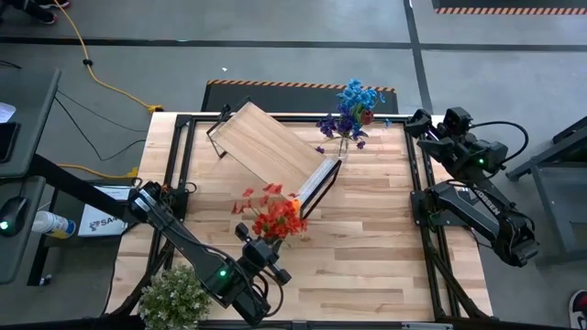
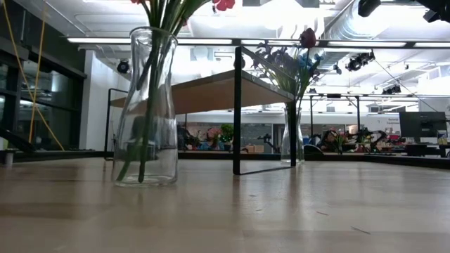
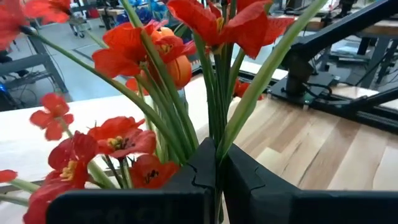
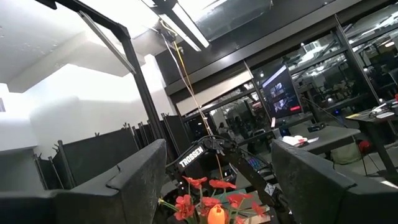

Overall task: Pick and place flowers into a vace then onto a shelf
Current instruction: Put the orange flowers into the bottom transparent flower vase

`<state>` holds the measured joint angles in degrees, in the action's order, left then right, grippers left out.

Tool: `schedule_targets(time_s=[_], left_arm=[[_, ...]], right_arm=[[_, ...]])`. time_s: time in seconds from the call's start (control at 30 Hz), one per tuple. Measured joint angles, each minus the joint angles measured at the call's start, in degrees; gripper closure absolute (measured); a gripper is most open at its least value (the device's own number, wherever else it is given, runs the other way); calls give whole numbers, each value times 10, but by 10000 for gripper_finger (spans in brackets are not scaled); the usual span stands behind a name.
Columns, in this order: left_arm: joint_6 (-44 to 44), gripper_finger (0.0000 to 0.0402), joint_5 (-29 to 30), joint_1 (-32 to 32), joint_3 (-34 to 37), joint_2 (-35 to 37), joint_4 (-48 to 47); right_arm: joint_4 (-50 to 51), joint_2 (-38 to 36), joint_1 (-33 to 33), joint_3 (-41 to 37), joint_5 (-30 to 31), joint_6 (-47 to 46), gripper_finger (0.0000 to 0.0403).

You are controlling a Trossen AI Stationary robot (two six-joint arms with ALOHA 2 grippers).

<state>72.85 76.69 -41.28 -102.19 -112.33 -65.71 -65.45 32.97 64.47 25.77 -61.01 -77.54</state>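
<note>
Red flowers [image 1: 275, 215] sit in their vase [image 2: 146, 105], left gripper [image 3: 216, 171] clenched on the stems, seemingly unshelved; right gripper [image 4: 214, 180] idles released.

Left arm reaching in from the table's left edge, left gripper [image 1: 271, 247] pinching shut, fingers [image 3: 199, 180] pressing together. Right arm folding back at the table's right edge, right gripper [image 4: 217, 180] tilting upward, jaws standing wide apart.
</note>
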Motion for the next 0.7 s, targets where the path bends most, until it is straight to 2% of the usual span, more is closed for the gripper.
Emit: schedule_targets(time_s=[0.37,0.7], left_arm=[[10,353,-39,0,0,0,-20],[12,353,-41,0,0,0,-22]], right_arm=[[0,0,0,0,0,0,123],[0,0,0,0,0,0,123]])
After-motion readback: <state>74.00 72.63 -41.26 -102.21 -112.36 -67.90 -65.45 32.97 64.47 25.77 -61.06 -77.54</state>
